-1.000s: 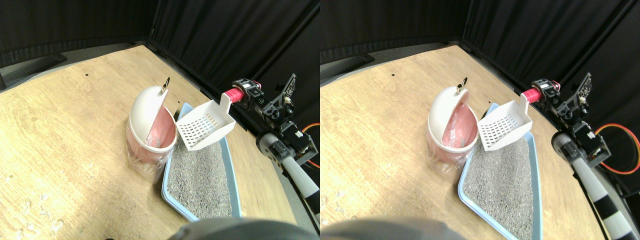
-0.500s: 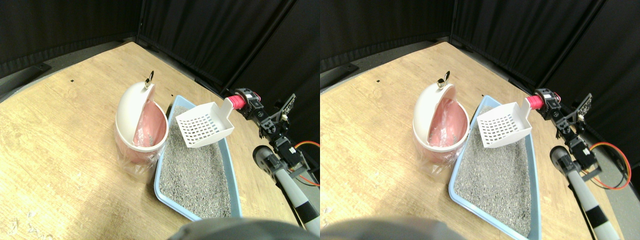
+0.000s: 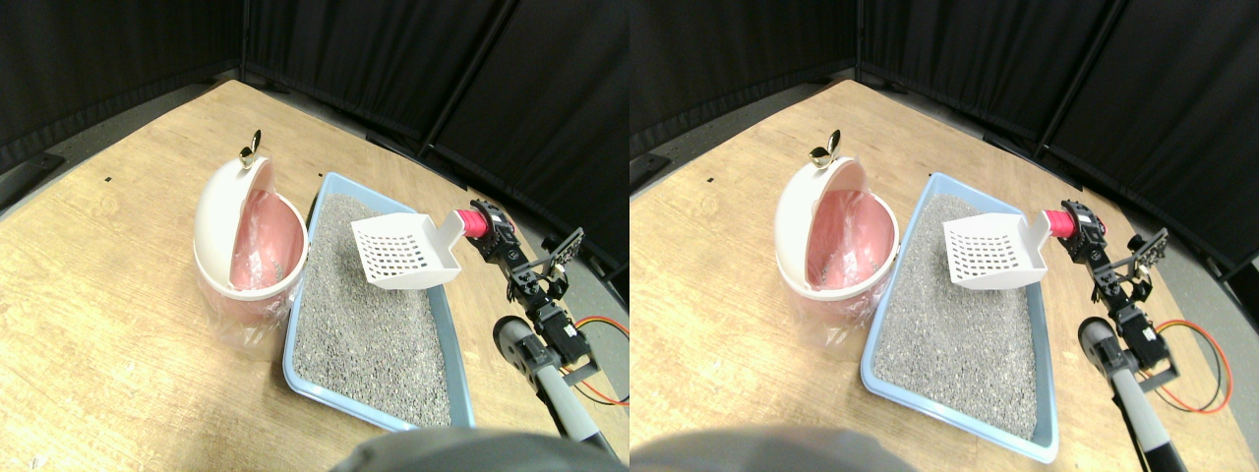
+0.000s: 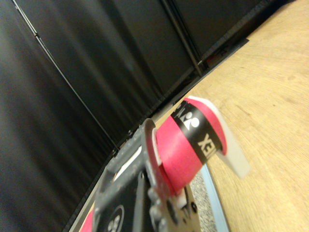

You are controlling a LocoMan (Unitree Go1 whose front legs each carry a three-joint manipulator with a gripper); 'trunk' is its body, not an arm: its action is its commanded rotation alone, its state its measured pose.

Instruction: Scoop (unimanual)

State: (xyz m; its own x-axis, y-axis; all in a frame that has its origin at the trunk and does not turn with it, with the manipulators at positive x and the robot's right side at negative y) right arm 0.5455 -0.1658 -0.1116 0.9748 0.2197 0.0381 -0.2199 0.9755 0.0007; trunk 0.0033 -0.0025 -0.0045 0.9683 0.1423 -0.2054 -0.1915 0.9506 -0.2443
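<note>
A white slotted scoop (image 3: 403,254) hangs level over the far right part of a light-blue litter tray (image 3: 292,339) filled with grey litter (image 3: 366,324). Nothing shows inside the scoop. Its red-wrapped handle (image 3: 474,223) sits in my right gripper (image 3: 494,234), which is shut on it; the same handle (image 4: 188,145) fills the middle of the wrist view beside the dark jaw frame. Left of the tray and touching it stands a pink bin (image 3: 246,280) lined with clear plastic. Its white swing lid (image 3: 218,211) is tipped open.
The wooden surface (image 3: 118,324) spreads out to the left and front. Black curtains (image 3: 393,59) close off the back and right. An orange cable (image 3: 602,329) loops by my arm (image 3: 536,329). A gold knob (image 3: 250,149) tops the lid.
The camera has swung, shifting the whole picture left. The scoop has drawn away from the bin's mouth and levelled out over the tray, still held by its handle.
</note>
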